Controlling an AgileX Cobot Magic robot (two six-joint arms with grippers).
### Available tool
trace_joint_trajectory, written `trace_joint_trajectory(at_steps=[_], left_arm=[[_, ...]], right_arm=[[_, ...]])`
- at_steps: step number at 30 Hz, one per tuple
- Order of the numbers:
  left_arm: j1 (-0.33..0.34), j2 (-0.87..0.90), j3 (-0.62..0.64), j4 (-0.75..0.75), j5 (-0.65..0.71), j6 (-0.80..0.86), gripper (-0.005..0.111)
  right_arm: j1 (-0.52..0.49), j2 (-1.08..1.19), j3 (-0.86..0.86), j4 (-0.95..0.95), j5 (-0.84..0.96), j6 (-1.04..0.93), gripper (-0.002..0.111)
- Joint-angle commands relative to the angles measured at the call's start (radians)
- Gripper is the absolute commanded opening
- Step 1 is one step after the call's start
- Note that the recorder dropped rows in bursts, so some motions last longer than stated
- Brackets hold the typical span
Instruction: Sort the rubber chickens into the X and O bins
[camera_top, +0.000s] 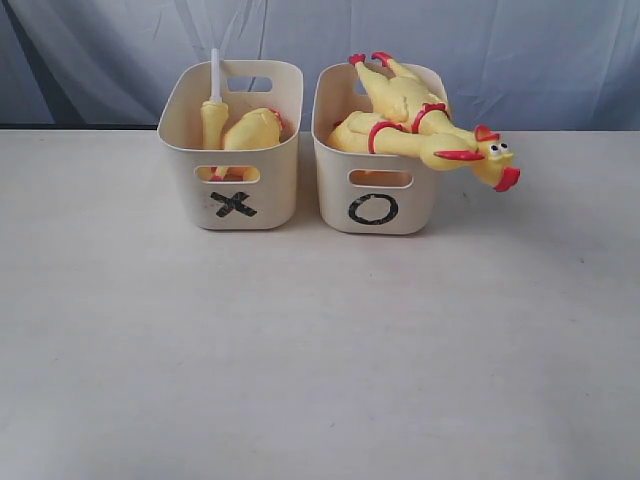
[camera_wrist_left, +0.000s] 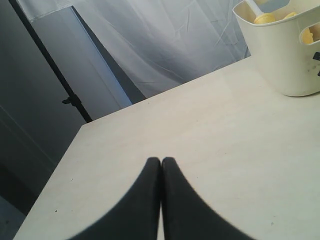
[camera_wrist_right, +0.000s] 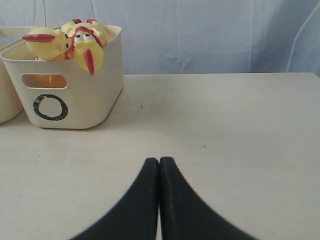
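Two cream bins stand side by side at the back of the table. The X bin (camera_top: 232, 175) holds a headless yellow chicken (camera_top: 252, 128) and a small leg-shaped piece with a white stick (camera_top: 214, 100). The O bin (camera_top: 372, 185) holds two rubber chickens: one (camera_top: 402, 92) lies feet up, the other (camera_top: 455, 148) hangs its head over the right rim. The O bin (camera_wrist_right: 70, 95) and that head (camera_wrist_right: 82, 40) also show in the right wrist view. My left gripper (camera_wrist_left: 161, 161) and right gripper (camera_wrist_right: 159, 161) are shut, empty, well above the table, away from the bins.
The beige table (camera_top: 320, 350) runs wide in front of the bins. A pale blue curtain (camera_top: 520, 50) hangs behind. In the left wrist view the table's edge (camera_wrist_left: 75, 135) drops off beside a dark stand (camera_wrist_left: 72, 100); the X bin's corner (camera_wrist_left: 285, 55) shows.
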Motion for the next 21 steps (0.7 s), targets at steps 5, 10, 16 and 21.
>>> trace_joint_trajectory(at_steps=[5,10,16,21], left_arm=[[0.000,-0.005,0.005,-0.001,0.001,-0.002,0.000],[0.000,-0.005,0.005,-0.001,0.001,-0.002,0.000],[-0.002,-0.005,0.005,-0.001,0.001,-0.002,0.000],[-0.002,-0.005,0.005,-0.001,0.001,-0.002,0.000]], right_arm=[[-0.005,-0.005,0.001,0.000,-0.006,-0.007,-0.001],[-0.024,-0.005,0.001,0.000,-0.009,-0.007,-0.001],[-0.033,-0.005,0.001,0.000,-0.040,-0.007,-0.001],[-0.033,-0.005,0.001,0.000,-0.045,-0.007,-0.001]])
